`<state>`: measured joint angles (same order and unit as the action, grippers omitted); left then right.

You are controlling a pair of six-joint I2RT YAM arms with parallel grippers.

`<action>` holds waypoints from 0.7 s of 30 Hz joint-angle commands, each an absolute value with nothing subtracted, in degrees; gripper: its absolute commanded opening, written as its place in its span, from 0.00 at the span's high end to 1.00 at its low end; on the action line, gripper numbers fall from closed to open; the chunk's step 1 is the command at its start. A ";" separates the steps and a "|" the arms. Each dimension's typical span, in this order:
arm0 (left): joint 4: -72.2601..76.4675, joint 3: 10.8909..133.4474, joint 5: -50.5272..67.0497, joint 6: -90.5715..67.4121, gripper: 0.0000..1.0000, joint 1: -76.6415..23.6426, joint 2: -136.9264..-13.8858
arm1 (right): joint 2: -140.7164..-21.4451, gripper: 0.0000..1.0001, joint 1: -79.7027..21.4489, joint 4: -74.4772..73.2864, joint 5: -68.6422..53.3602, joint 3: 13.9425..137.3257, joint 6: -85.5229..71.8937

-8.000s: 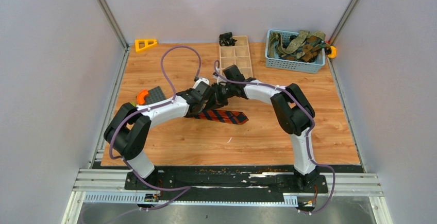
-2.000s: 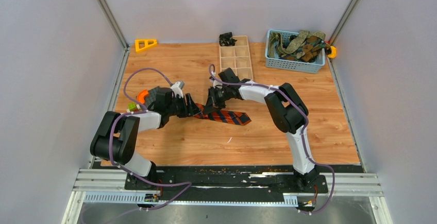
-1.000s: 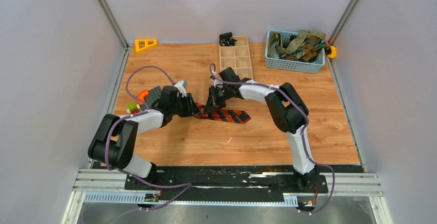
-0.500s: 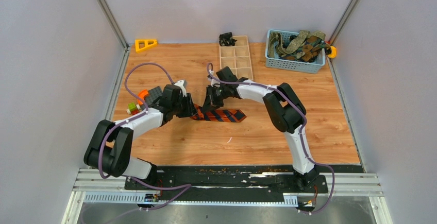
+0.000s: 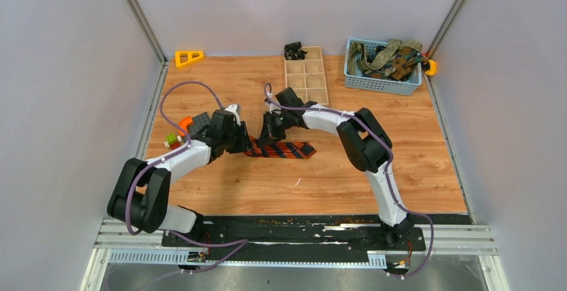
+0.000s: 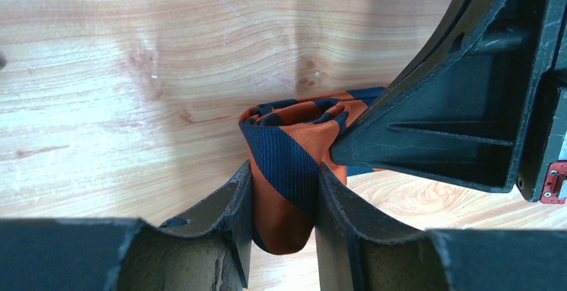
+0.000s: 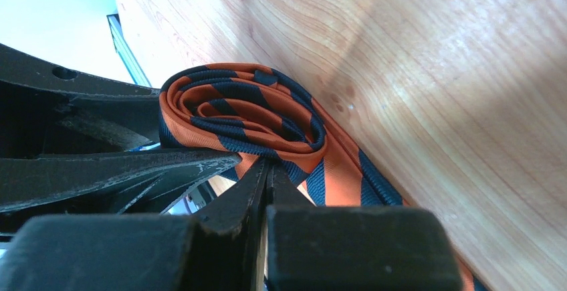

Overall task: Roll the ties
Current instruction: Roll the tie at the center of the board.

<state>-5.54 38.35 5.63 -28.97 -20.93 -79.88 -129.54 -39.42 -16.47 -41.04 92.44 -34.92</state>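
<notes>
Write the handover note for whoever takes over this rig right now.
Grippers: the left gripper has its jaws closed around the rolled part of the orange-and-navy striped tie. The right gripper is shut, tips against the roll; whether it pinches a layer is unclear.
Things: the tie's wide end lies flat and unrolled on the wooden table. The other ties sit in the blue basket at the far right.
Done: roll started.
Left: finish this roll, then the basket's ties.
</notes>
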 commanded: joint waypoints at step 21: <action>-18.37 47.46 -17.11 -19.77 0.81 -28.35 -78.56 | -125.48 1.00 -40.51 -16.45 -40.95 92.74 -34.31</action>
